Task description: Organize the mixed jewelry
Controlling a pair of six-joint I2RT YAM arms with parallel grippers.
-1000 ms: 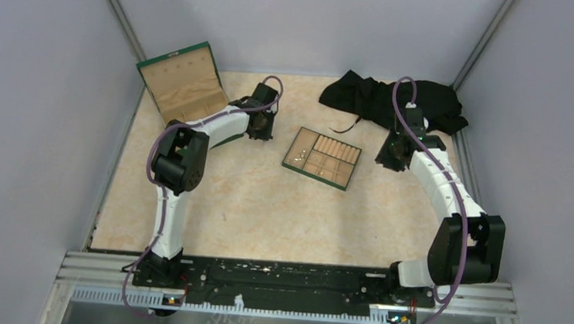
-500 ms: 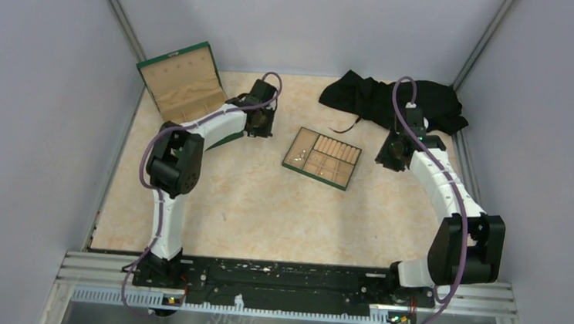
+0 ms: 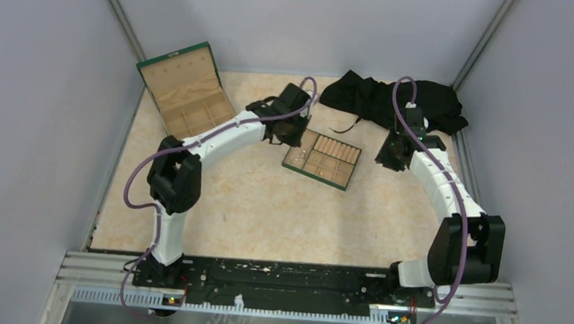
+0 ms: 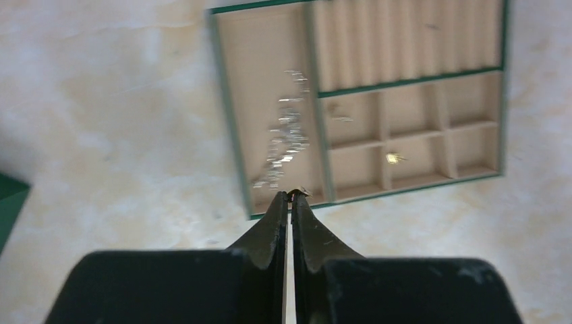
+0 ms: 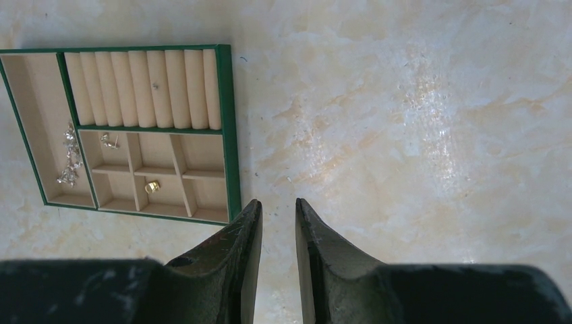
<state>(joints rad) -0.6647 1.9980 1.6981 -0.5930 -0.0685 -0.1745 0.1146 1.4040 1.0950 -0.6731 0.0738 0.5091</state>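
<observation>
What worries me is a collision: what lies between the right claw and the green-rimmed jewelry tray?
Nothing: in the right wrist view, only bare marbled tabletop separates the right claw from the jewelry tray. The top view agrees.

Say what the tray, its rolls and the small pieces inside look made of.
The tray: probably wood, matte tan inside, green-painted rim. The rolls: seemingly padded fabric or suede, soft and unglossy. The small pieces: metal, pale silvery, glinting; one looks gold.
</observation>
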